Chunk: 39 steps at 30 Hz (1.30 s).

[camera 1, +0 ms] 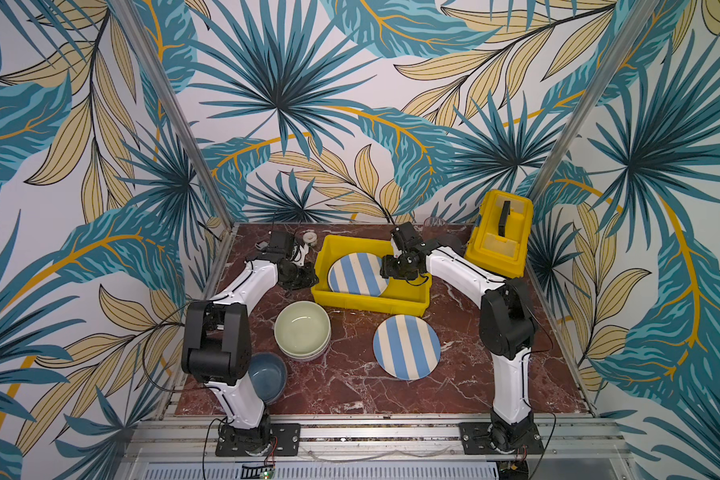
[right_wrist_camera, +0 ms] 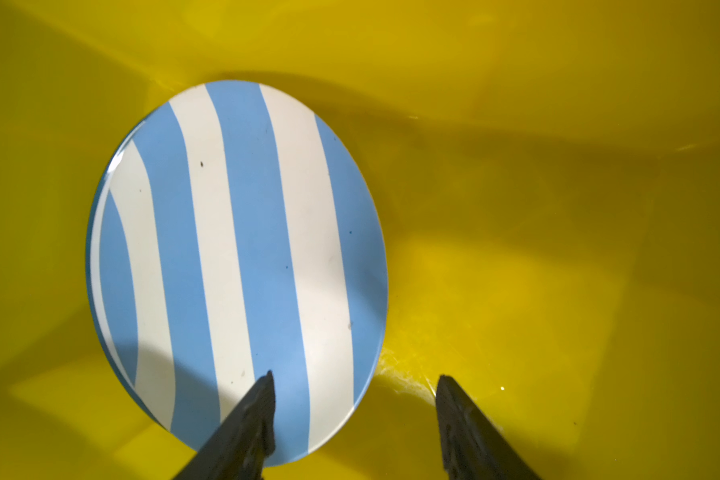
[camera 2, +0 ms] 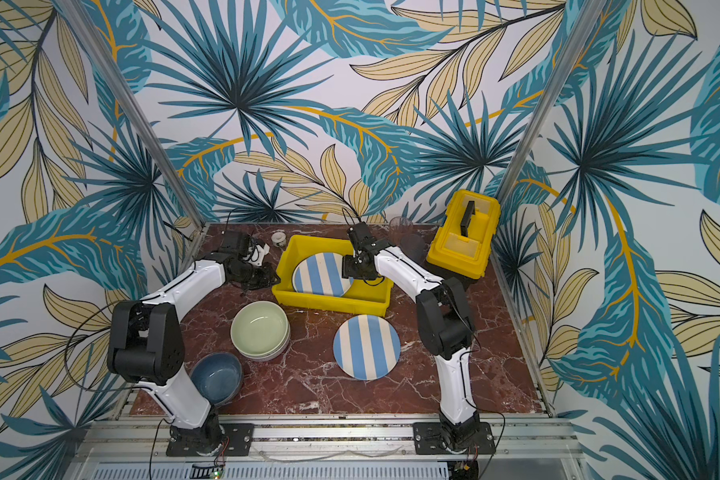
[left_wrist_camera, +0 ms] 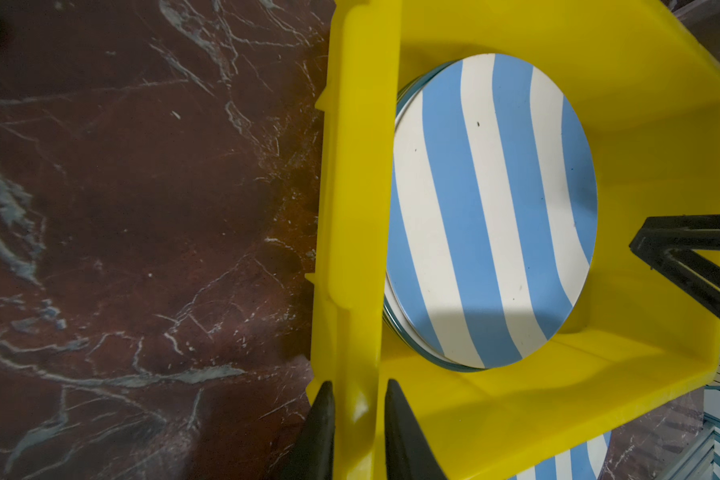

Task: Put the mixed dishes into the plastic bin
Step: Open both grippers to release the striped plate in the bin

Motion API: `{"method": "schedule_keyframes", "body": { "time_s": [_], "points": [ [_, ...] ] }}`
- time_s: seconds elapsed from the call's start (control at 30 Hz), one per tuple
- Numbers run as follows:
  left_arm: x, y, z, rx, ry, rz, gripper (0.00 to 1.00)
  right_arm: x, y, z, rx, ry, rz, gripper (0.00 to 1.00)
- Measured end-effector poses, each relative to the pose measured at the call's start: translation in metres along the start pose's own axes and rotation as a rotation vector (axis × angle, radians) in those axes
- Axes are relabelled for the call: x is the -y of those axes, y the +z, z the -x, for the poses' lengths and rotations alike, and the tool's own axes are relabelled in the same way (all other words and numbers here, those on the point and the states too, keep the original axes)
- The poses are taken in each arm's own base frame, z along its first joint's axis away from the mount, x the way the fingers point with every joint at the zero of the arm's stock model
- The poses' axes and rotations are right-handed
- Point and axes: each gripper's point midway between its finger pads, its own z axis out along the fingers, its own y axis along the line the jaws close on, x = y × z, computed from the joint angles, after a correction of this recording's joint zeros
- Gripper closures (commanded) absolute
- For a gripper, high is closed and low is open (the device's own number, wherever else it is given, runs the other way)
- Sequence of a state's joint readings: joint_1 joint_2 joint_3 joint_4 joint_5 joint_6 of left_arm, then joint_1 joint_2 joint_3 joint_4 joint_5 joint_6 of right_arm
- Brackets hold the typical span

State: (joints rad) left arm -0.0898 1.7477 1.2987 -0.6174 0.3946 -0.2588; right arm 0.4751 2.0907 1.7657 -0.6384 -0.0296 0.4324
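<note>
Surface: red-brown marble-look tabletop, walled on three sides by tropical-leaf wallpaper.
Nearest item: dark blue round bowl, upright, at the front left, partly hidden behind the left arm's base link.
Next back: stack of pale green round bowls, upright, nested, on the table left of centre, near the blue bowl but apart from it.
Beside it: blue-and-cream striped round plate, flat on the table right of centre, in front of the bin, not touching it.
Bin: shallow rectangular bright yellow plastic bin, mid-table, behind the bowls and the loose plate.
In bin: second blue-and-cream striped plate, lying flat toward the bin's left side; the right part of the floor is bare yellow.
Left gripper: clamped on the bin's left wall, one finger outside, one inside, rim between them.
Right gripper: jaws apart, holding nothing, inside the bin; one finger over the plate's edge, the other over the bare floor.
Far left: small white tape roll, behind the bin's back-left corner.
Far right: clear plastic tumbler by the back wall, dark grey round item just in front, partly hidden by the right arm.
Far right corner: yellow toolbox with black handle, lid shut.
</note>
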Motion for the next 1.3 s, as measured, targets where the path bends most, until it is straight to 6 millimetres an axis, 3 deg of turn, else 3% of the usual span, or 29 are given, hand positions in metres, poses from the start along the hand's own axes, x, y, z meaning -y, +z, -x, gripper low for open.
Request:
{"method": "schedule_keyframes", "body": {
  "time_s": [0.17, 0.5, 0.83, 1.1, 1.3],
  "points": [
    [0.002, -0.002, 0.001, 0.005, 0.003, -0.005, 0.77, -0.004, 0.011, 0.002, -0.003, -0.006, -0.005, 0.32],
    [0.004, -0.003, 0.001, 0.006, 0.005, -0.013, 0.77, -0.016, 0.048, -0.014, -0.065, -0.021, -0.007, 0.31],
    [0.004, -0.003, 0.001, 0.005, 0.005, -0.016, 0.77, -0.039, 0.047, -0.006, -0.061, -0.011, 0.054, 0.31],
    [0.004, -0.003, 0.001, 0.005, 0.005, -0.016, 0.76, -0.04, 0.051, -0.009, -0.071, -0.001, 0.057, 0.31],
    [0.008, -0.012, 0.003, 0.023, 0.012, -0.017, 0.68, -0.038, 0.051, -0.009, -0.067, -0.007, 0.043, 0.28]
  ]
}}
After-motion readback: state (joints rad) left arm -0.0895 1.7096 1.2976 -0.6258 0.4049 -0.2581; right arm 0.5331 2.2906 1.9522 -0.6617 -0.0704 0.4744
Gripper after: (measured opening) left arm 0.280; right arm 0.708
